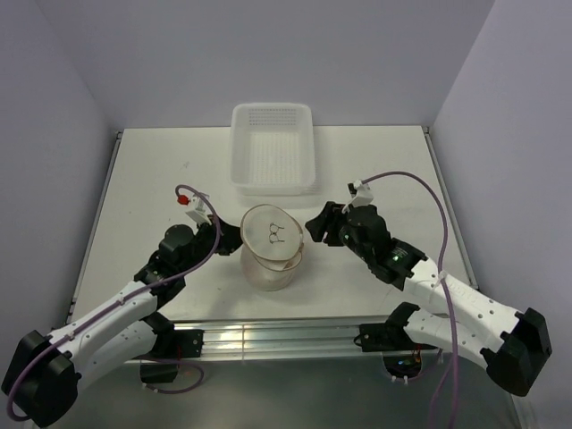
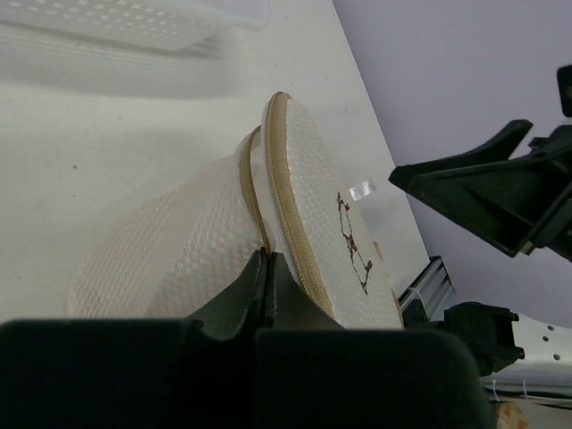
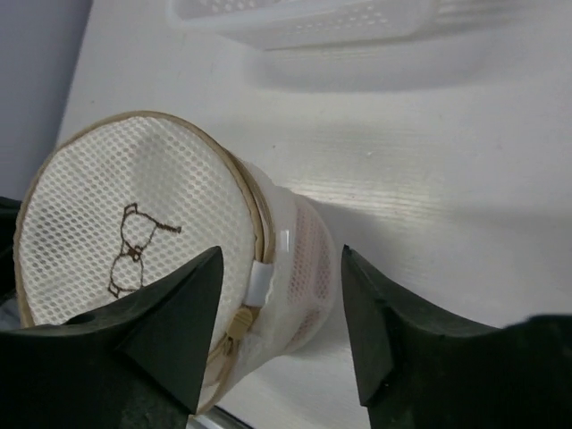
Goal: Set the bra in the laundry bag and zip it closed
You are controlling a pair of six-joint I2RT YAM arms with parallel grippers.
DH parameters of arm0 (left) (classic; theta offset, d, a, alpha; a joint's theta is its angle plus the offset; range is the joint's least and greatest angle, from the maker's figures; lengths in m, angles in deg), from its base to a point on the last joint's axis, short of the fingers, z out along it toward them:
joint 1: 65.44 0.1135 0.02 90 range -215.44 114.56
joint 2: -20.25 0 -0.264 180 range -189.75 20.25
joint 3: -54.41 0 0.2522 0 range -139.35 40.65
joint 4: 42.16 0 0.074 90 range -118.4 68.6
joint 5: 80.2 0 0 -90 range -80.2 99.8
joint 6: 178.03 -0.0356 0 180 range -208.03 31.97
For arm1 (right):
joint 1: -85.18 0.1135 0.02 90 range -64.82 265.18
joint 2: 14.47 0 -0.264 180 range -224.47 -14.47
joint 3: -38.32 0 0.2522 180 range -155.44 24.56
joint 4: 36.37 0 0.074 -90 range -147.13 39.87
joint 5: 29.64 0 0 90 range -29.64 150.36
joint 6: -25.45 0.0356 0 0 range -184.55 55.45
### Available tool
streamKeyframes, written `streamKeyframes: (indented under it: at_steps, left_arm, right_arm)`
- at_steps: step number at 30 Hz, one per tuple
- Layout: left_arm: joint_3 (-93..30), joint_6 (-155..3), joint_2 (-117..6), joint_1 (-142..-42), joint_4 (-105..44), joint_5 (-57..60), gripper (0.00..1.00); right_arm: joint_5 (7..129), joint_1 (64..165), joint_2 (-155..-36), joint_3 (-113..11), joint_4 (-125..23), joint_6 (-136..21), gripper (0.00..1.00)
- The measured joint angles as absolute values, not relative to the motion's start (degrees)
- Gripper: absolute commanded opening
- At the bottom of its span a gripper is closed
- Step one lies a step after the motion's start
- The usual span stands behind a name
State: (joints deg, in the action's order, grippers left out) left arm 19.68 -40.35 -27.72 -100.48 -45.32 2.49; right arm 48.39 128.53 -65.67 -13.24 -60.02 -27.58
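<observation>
The laundry bag [image 1: 271,259] sits in the middle of the table [image 1: 143,179], near the white basket [image 1: 273,147]. It is a pale mesh cylinder with a tan-trimmed round lid bearing a brown stitched figure. My left gripper [image 2: 265,268] is clenched at its zip seam; whether it pinches fabric I cannot tell. My right gripper [image 3: 281,253] stands released, just short of the zip pull [image 3: 239,323].

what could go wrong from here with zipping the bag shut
The right claw stands open at the zip side of the laundry bag, gripping nothing; closing could catch mesh or the white tab instead of the small zip pull. The left claw seems to pinch only a thin bit of rim seam; a zip tug might slip it free.
</observation>
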Motion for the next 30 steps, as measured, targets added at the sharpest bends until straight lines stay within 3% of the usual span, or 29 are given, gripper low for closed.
streamKeyframes:
  at_steps: [2,7,18,21,23,27,30]
  left_arm:
    - [19.61,-40.33,-28.42,-100.42,-46.05,2.05,0.00]
    - [19.61,-40.29,-29.25,-100.40,-47.05,1.37,0.00]
    - [19.61,-40.33,-29.29,-100.38,-47.47,0.67,0.00]
    - [19.61,-40.35,-29.60,-100.33,-47.47,0.56,0.00]
    - [19.61,-40.40,-29.73,-100.20,-47.55,0.54,0.00]
    - [19.13,-40.96,-30.30,-99.76,-47.38,0.56,0.00]
    - [18.52,-41.51,-30.52,-99.48,-47.38,0.50,0.00]
  right_arm:
    - [53.29,125.51,-66.59,-11.47,-56.99,-25.94,0.69]
    - [63.32,122.28,-70.13,-9.40,-49.75,-22.51,0.70]
    - [70.36,120.49,-72.73,-6.75,-44.02,-18.53,0.62]
    - [71.54,120.44,-73.23,-6.71,-43.30,-18.05,0.57]
    - [72.18,120.42,-73.43,-6.56,-43.02,-17.68,0.47]
    - [72.72,120.38,-73.54,-5.64,-42.47,-17.17,0.40]
    - [72.92,120.38,-73.56,-5.33,-42.32,-16.93,0.27]
